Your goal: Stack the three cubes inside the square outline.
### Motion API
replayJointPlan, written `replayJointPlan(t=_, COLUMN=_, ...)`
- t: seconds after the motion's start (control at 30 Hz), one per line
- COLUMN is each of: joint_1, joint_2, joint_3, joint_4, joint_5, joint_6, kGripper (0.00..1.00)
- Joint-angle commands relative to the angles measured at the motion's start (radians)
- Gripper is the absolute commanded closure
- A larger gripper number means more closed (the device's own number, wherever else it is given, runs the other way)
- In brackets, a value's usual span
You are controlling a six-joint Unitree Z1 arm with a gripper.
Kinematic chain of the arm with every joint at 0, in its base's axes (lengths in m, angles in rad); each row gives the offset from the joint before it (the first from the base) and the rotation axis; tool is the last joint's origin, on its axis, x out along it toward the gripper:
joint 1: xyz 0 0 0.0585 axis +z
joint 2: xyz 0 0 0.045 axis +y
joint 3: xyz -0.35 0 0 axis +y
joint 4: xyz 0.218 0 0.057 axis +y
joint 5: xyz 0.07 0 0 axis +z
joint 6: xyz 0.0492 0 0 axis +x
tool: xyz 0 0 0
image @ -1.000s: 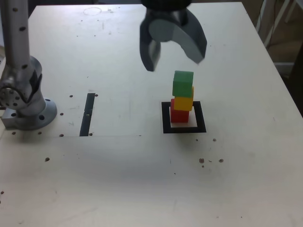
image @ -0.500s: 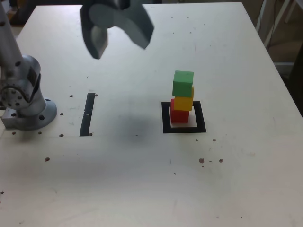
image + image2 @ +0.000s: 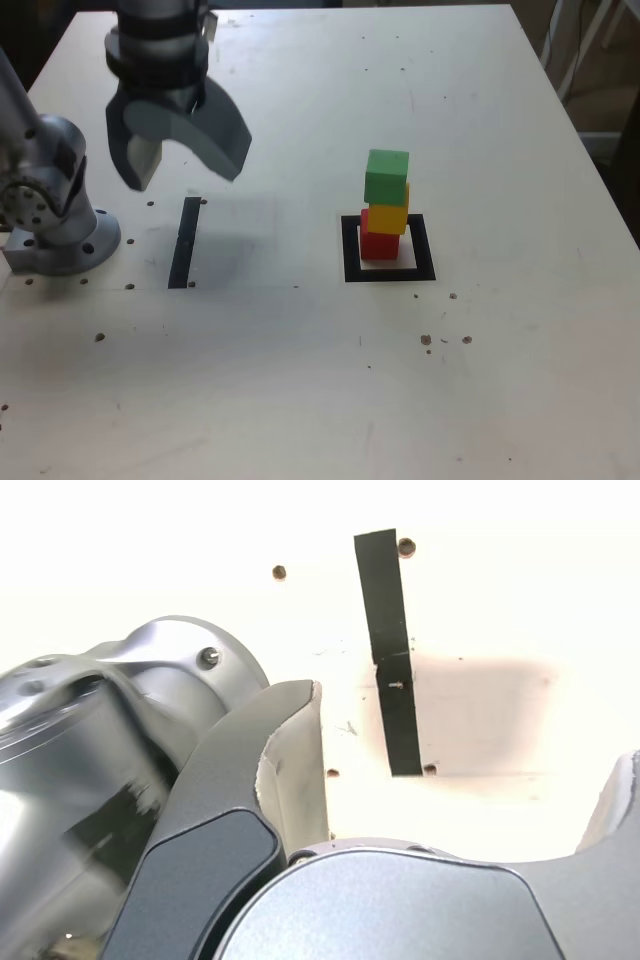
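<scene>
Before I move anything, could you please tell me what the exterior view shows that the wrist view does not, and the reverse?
Only the exterior view shows the green cube on the yellow cube on the red cube, and the square outline around the red one.

Only the wrist view shows a close look at the tool's casing.

Both show the open tool, the black strip and the arm's base.
</scene>
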Motion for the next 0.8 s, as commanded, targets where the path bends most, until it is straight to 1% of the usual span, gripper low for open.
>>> replayJointPlan(t=0.0, joint_1=-0.012, joint_2=-0.008, joint_3=0.069, joint_4=-0.057, joint_5=-0.008, joint_6=-0.019, kGripper=0.00)
replayJointPlan(t=0.1, joint_1=-0.026, joint_2=-0.012, joint_3=0.131, joint_4=-0.096, joint_5=-0.025, joint_6=-0.050, kGripper=0.00)
replayJointPlan(t=0.2, joint_1=-0.035, joint_2=-0.014, joint_3=0.169, joint_4=-0.104, joint_5=-0.036, joint_6=-0.073, kGripper=0.00)
replayJointPlan(t=0.3, joint_1=-0.042, joint_2=-0.012, joint_3=0.196, joint_4=-0.117, joint_5=-0.031, joint_6=-0.089, kGripper=0.00)
replayJointPlan(t=0.57, joint_1=-0.058, joint_2=0.005, joint_3=0.219, joint_4=-0.186, joint_5=-0.009, joint_6=-0.079, kGripper=0.01)
replayJointPlan(t=0.77, joint_1=-0.081, joint_2=0.014, joint_3=0.244, joint_4=-0.225, joint_5=-0.033, joint_6=-0.090, kGripper=0.01)
